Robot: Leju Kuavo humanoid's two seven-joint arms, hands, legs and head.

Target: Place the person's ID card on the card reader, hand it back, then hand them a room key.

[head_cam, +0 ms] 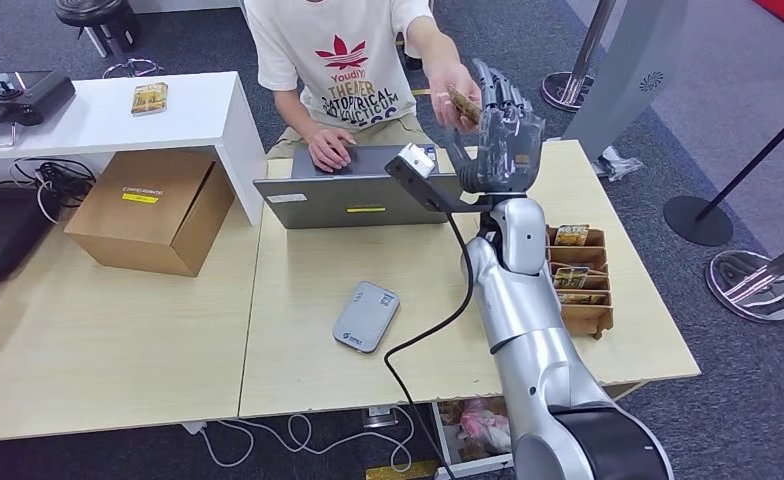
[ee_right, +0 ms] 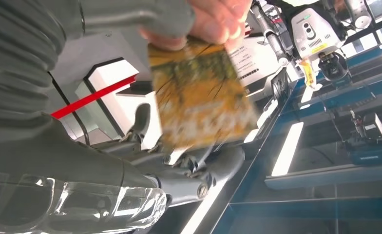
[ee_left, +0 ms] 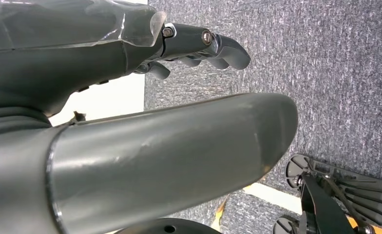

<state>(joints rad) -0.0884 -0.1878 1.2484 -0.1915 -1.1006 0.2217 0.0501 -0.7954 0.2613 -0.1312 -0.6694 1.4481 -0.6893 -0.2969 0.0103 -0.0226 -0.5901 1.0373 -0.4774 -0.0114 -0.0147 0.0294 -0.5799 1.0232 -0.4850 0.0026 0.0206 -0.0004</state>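
Head view: the right hand [head_cam: 498, 135] is raised over the far edge of the table [head_cam: 298, 370], meeting the person's hand [head_cam: 450, 88], which pinches a room key card [head_cam: 464, 104].

Right wrist view shows what the head view cannot: the card [ee_right: 201, 97] lies just in front of the palm, above the dark fingers [ee_right: 199, 165], which are spread and not closed on it; whether they touch it cannot be told. Its long axis runs roughly across the fingers. The person's fingertips clamp one short edge, so the card is theirs for now. Left hand [ee_left: 199, 46] hangs over carpet, fingers loosely curled around nothing, far from the exchange. The card reader [head_cam: 366, 316] waits mid-table, and the rack of room keys [head_cam: 578, 275] stands beside the right forearm.
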